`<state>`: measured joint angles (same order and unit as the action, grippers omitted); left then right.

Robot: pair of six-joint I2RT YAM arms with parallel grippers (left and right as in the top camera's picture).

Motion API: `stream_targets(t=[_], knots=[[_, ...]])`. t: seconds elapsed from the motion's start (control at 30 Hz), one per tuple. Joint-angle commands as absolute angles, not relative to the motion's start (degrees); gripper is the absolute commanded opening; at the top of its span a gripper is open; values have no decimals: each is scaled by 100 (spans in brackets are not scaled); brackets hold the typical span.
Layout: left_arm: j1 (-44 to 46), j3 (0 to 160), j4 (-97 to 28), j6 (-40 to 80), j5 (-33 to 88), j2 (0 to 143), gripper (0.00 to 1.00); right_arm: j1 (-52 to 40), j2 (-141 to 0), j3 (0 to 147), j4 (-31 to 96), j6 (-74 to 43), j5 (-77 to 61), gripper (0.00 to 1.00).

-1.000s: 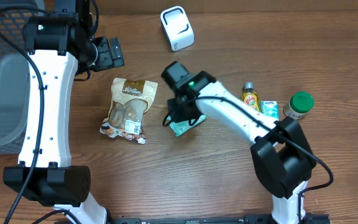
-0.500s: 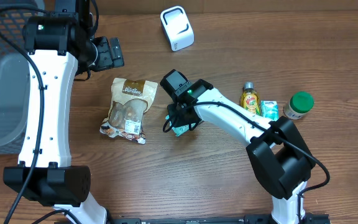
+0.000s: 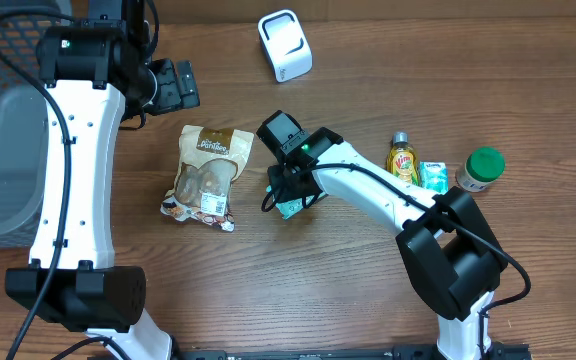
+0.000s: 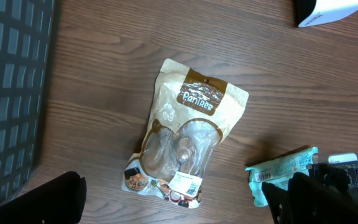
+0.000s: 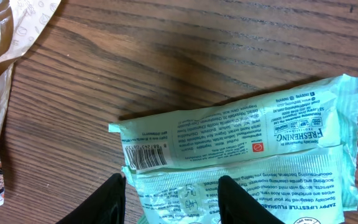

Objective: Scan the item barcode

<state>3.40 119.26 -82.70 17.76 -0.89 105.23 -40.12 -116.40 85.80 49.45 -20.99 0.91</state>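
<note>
The right end effector [image 5: 171, 183] hangs over the wipes packet [image 5: 241, 149], fingers apart.
The packet lies flat near the middle of the worktop [image 3: 298, 290], barcode [image 5: 145, 157] up, nothing gripped; the left end effector [image 3: 173, 85] stands wide apart and empty. A sound grasp likely takes an edge away from the barcode, leaving it clear to face the scanner [image 3: 285, 45] by the far edge.

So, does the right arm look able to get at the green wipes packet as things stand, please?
Probably yes: the right end effector hangs right over the wipes packet, jaws apart, and nothing lies between them. The snack bag lies off to one side.
</note>
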Motion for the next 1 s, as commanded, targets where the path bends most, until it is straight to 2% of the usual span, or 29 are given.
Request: stream_targets(t=[0.0, 0.37, 0.47, 0.53, 0.97], knots=[[377, 12011, -8248, 1712, -60, 10532, 100, -3990, -11509, 8545, 4910, -2117, 167, 45], [377, 12011, -8248, 1712, -60, 10532, 100, -3990, -11518, 8545, 4869, -2115, 349, 44], [377, 12011, -8248, 1712, -58, 10532, 100, -3990, -11542, 8545, 4818, -2115, 384, 34], [377, 12011, -8248, 1712, -60, 10532, 100, -3990, -11583, 8545, 4799, -2115, 388, 32], [377, 12011, -8248, 1712, -60, 10532, 99, -3990, -12280, 8545, 4744, -2117, 397, 33]])
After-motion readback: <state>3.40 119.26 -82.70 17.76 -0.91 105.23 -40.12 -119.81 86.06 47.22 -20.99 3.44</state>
